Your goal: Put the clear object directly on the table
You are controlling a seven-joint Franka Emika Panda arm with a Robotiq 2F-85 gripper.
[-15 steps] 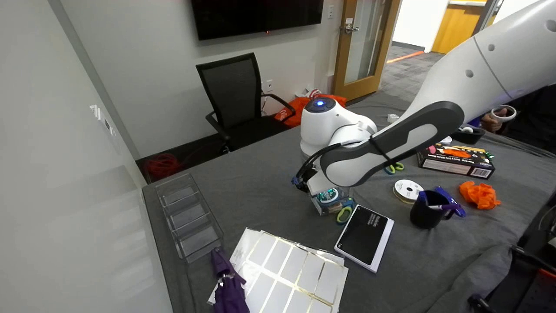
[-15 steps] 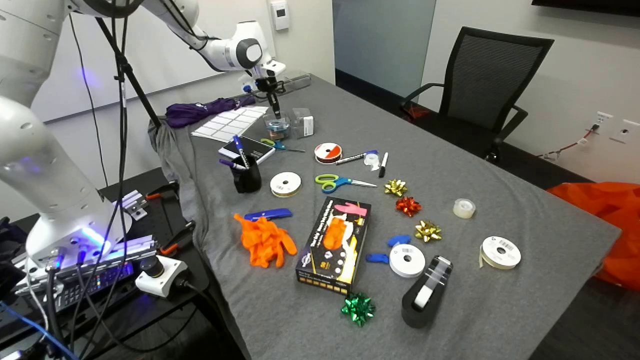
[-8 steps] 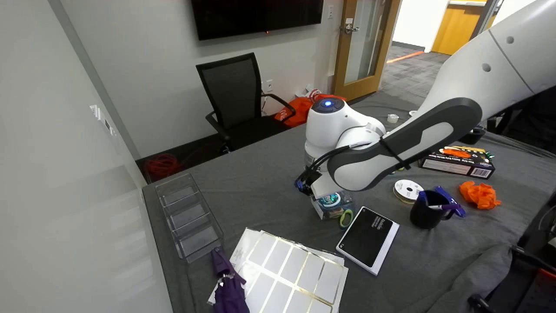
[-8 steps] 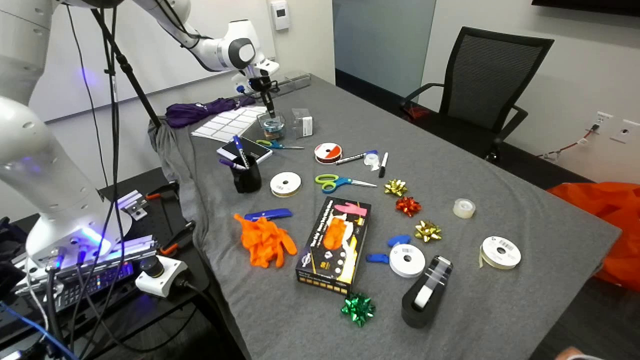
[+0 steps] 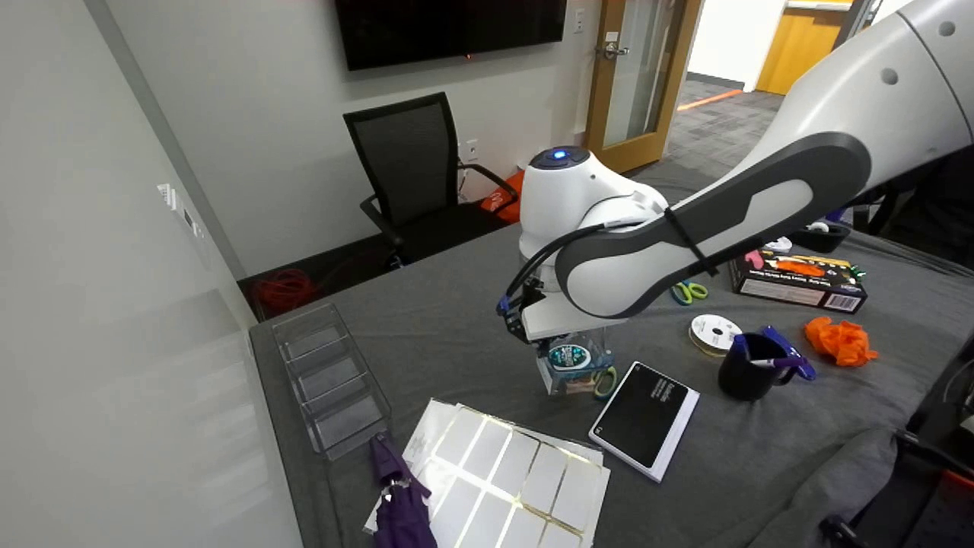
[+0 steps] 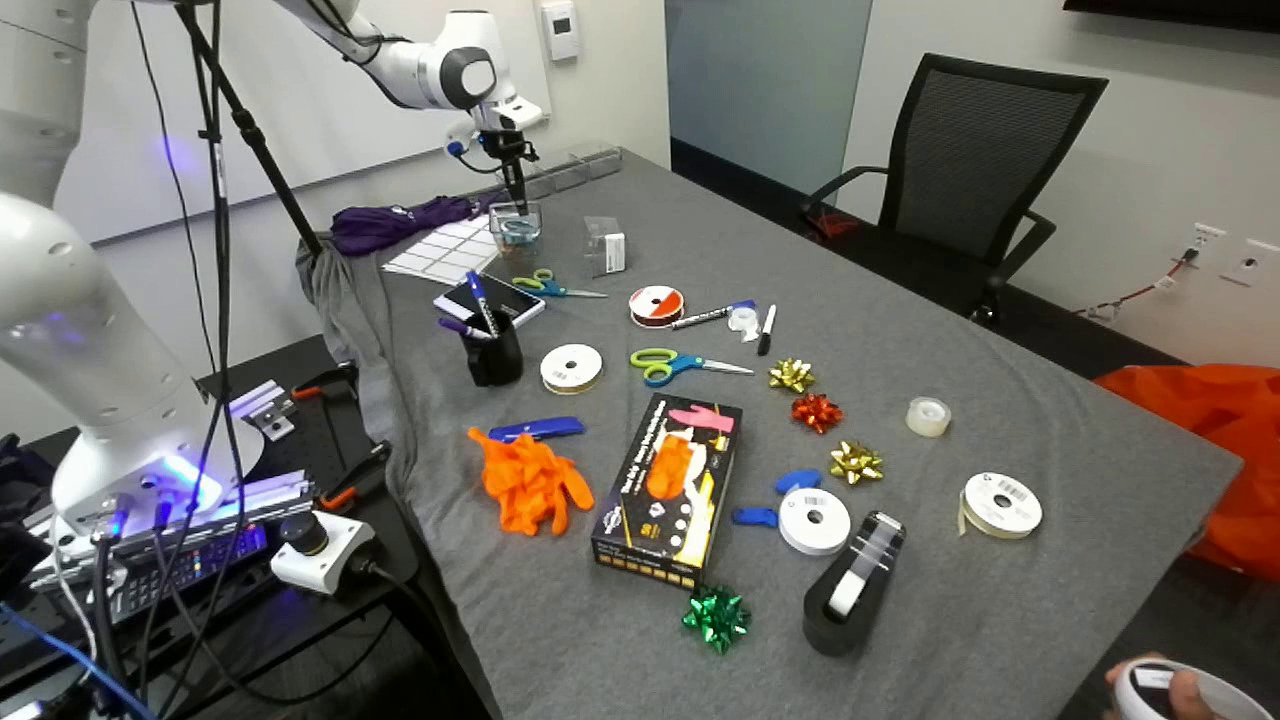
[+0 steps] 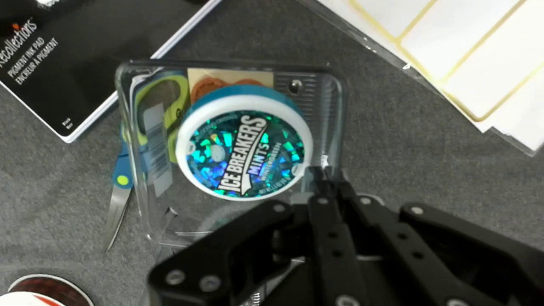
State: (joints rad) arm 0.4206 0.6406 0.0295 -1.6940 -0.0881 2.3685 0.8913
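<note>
My arm (image 5: 746, 221) extends across the table (image 6: 1000, 600), gripper (image 7: 326, 178) pointing down, fingers clamped on the side wall of the clear box (image 7: 331, 123); mint tin (image 7: 244, 148) inside. Box-to-table contact: cannot tell.

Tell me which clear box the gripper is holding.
The clear box with the Ice Breakers mints inside: the gripper pinches its wall. The other clear box sits on the table, apart from the gripper.

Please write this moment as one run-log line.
gripper: shut on clear plastic container | inside: Ice Breakers mints | height: appears raised above table | placement: pending
</note>
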